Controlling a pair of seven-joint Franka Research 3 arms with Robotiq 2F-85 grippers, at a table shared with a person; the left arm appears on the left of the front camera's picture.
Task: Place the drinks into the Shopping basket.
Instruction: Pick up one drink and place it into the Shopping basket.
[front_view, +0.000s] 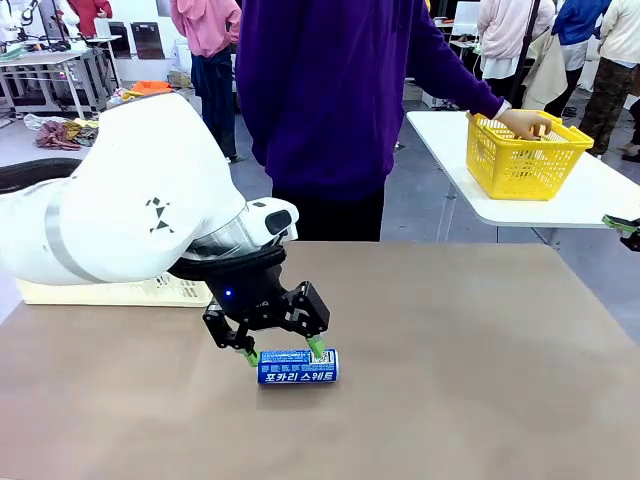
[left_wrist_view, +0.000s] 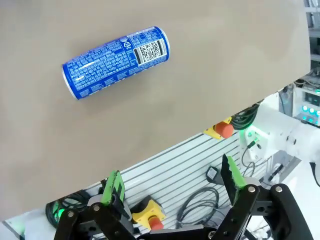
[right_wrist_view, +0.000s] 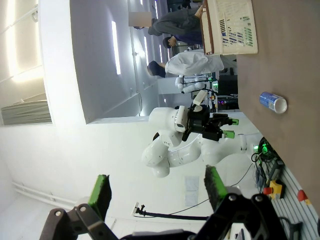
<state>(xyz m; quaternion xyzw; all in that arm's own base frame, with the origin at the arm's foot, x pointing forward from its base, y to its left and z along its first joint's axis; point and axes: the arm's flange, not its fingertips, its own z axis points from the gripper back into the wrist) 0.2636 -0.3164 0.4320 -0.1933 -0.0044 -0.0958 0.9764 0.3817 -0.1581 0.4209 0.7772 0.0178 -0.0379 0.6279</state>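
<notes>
Because the blue can (front_view: 298, 367) lies on its side on the counter (front_view: 450, 380), apart from the Shopping basket (front_view: 150, 291), the left tool (front_view: 284, 352), hovering wide open and empty above it, could set it rolling, as its fingers seem lined up along the can's length. The right tool (right_wrist_view: 157, 189) gapes empty too. White lettering reads "포카리 스웨트", beside a QR code.

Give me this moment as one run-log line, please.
blue can: lying on table | left claw: open, near it | right claw: open, empty
</notes>
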